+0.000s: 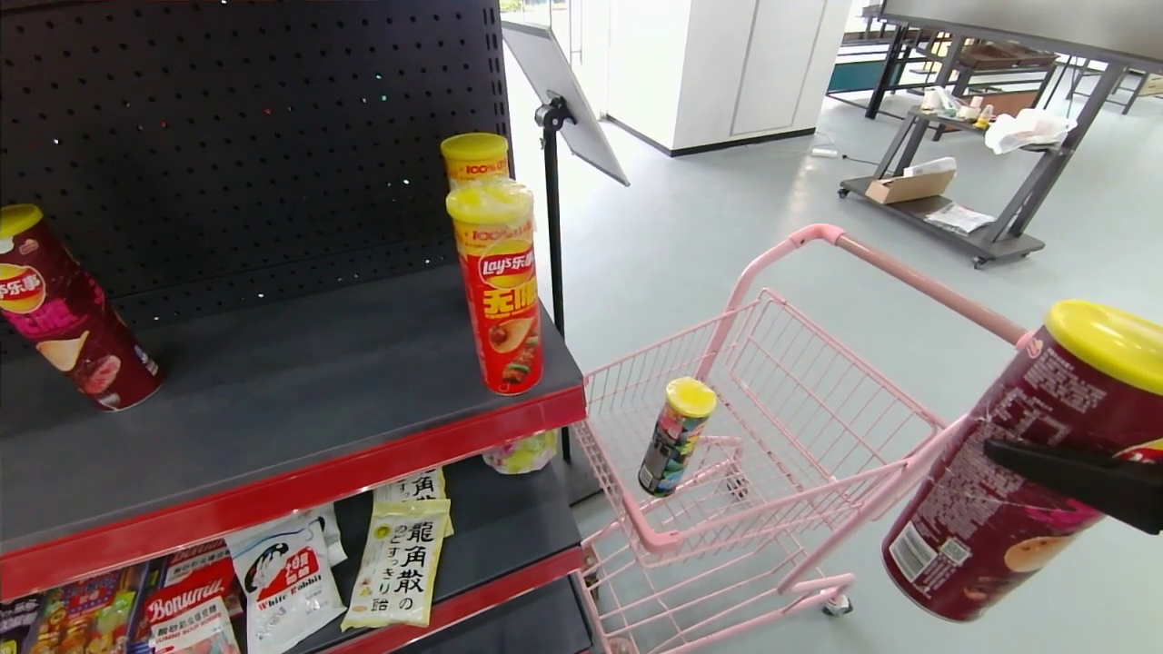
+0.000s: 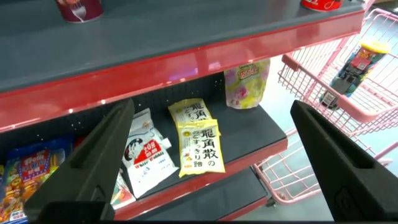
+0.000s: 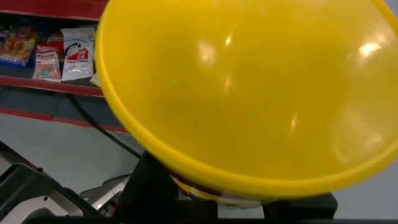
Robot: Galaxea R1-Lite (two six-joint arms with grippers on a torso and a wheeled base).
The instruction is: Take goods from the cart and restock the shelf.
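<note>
My right gripper [image 1: 1054, 481] is shut on a dark red chip can [image 1: 990, 509] with a yellow lid [image 3: 249, 93], held tilted in the air to the right of the pink cart [image 1: 872, 263]. A colourful can [image 1: 677, 436] with a yellow lid leans inside the cart's basket. On the upper shelf board [image 1: 273, 381] a red chip can [image 1: 500, 291] stands at the front right corner, a second yellow-lidded can [image 1: 474, 156] stands behind it, and a dark red can [image 1: 64, 313] stands at the far left. My left gripper [image 2: 211, 109] is open in front of the lower shelf, holding nothing.
Snack bags [image 2: 199, 146] lie on the lower shelf, and a pale bag [image 2: 245, 84] stands at its right end. A black stand with a tilted board [image 1: 563, 100] rises between shelf and cart. Work tables [image 1: 963, 182] stand far back on the grey floor.
</note>
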